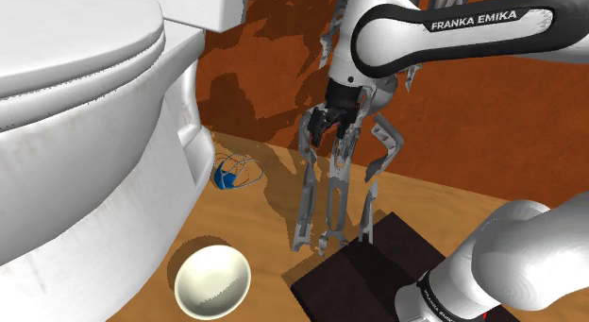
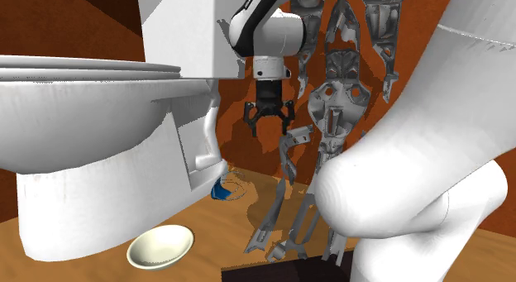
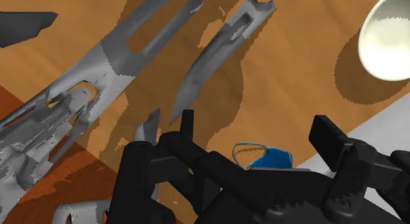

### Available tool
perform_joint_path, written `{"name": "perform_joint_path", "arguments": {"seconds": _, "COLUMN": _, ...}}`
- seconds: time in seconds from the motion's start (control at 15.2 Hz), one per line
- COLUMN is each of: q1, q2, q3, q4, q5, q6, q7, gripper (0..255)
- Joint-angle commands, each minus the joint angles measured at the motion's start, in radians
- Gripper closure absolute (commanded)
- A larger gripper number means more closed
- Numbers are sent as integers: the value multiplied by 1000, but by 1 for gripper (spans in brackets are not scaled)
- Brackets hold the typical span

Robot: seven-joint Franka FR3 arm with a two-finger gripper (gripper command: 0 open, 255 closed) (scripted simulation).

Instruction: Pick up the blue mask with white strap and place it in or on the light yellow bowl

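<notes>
Bulking largest in the second exterior view was a white link of the arm (image 2: 413, 173), with the toilet (image 2: 99, 131) filling that view's left. Past them, the task looked barely begun. The blue mask (image 1: 225, 177) lay on the wooden floor (image 1: 264, 226) against the foot of the toilet, its thin pale strap looped out beside it, and nothing touched it. The light yellow bowl (image 1: 212, 278) sat nearer the shoulder camera on the same floor, apart from the mask, with nothing in it. By my reading the descent, the grasp, the lift and the carry to the bowl were all left to do.

From the dark stand (image 1: 368, 263) the arm rose and reached across high, its wrist turned down so that the black tool (image 1: 328, 133) pointed at the floor. It hung well above the mask, just beside a grey skeletal frame (image 1: 330, 188) (what the frame was I could not tell). Its two fingers stood wide apart and clasped nothing. Seen along the tool (image 3: 256, 124), the mask (image 3: 271, 159) lay far beneath the gap between the fingers, and the bowl (image 3: 391, 39) off to one side.
</notes>
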Motion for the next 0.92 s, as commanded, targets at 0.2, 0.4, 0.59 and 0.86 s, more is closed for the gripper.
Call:
{"name": "perform_joint_path", "arguments": {"seconds": 0.2, "q1": 8, "q2": 166, "q3": 39, "q4": 49, "q5": 15, "q6": 127, "q7": 81, "gripper": 0}}
{"name": "perform_joint_path", "arguments": {"seconds": 0.4, "q1": 12, "q2": 278, "q3": 56, "q4": 101, "q5": 11, "q6": 191, "q7": 127, "gripper": 0}}
{"name": "perform_joint_path", "arguments": {"seconds": 0.59, "q1": 18, "q2": 392, "q3": 68, "q4": 166, "q5": 1, "q6": 246, "q7": 172, "gripper": 0}}
{"name": "perform_joint_path", "arguments": {"seconds": 0.86, "q1": 32, "q2": 546, "q3": 74, "q4": 270, "q5": -18, "q6": 302, "q7": 231, "gripper": 0}}
